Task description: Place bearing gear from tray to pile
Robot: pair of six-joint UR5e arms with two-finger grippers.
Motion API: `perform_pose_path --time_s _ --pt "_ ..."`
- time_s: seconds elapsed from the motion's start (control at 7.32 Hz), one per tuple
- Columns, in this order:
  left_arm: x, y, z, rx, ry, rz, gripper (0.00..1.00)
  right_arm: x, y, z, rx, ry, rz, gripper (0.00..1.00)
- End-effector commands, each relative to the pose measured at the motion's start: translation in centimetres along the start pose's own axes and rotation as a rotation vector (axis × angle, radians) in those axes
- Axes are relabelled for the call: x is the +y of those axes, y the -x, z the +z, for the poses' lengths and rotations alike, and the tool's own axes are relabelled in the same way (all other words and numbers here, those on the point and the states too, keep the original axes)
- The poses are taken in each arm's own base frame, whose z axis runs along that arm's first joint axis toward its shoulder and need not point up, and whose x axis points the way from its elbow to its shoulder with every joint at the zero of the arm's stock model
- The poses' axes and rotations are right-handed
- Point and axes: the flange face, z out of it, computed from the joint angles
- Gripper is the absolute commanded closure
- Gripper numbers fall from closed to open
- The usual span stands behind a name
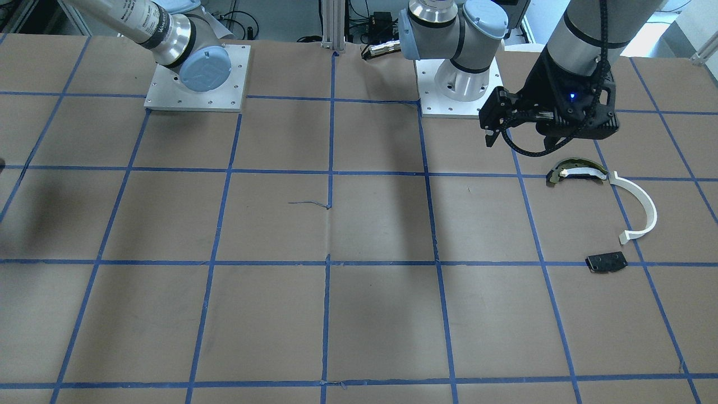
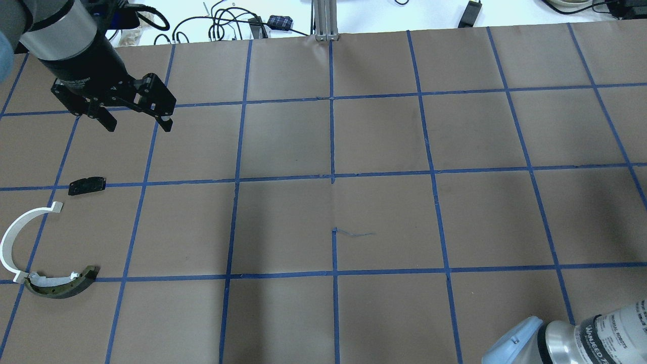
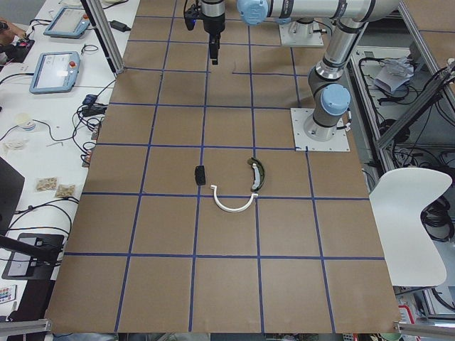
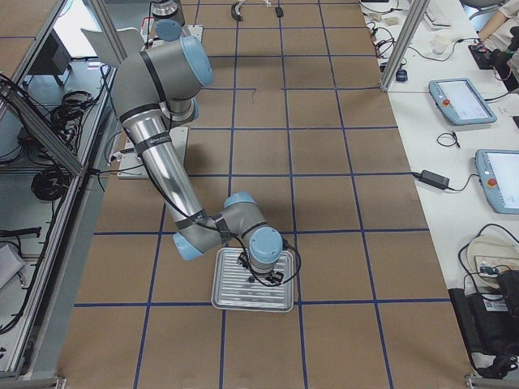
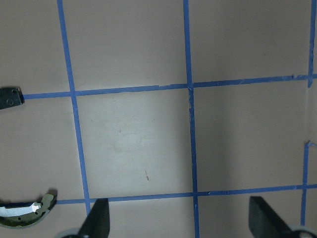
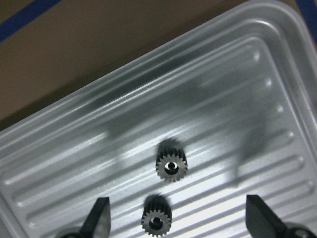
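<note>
Overhead view: the left gripper [image 2: 138,123] hangs above the table [image 2: 384,212] with its fingers spread wide and nothing between them. The pile lies to the left of it, three parts, one of each kind. The flat black plate [image 2: 87,185] is closest to the gripper. Farther off lie the white half-ring strip [image 2: 12,237] and the olive-and-black shoe-like piece [image 2: 63,285], whose ends meet.

Left wrist view: only taped brown paper shows between the fingers. The plate's corner and the shoe-like piece sit off to the left.

Right wrist view: the right gripper [image 6: 177,204], fingers apart, hovers low over the ribbed metal tray [image 6: 237,59]. Two gears rest there. The nearer bearing gear [image 6: 156,219] lies between the fingers and the farther bearing gear [image 6: 171,167] just beyond it, neither touched.
</note>
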Motion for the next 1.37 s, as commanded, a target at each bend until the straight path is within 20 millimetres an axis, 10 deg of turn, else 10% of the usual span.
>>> perform_pose_path --time_s 0.0,0.68,1.23 --pt "0.0 0.0 0.2 0.001 0.005 0.000 0.00 0.1 0.5 0.9 -0.014 -0.005 0.001 0.12" --pt "0.1 0.1 0.0 -0.001 0.002 0.000 0.00 1.3 1.0 1.0 0.007 0.011 0.015 0.33" --pt "-0.1 0.2 0.7 -0.005 0.017 0.000 0.00 1.2 1.1 1.1 0.000 0.008 0.016 0.83"
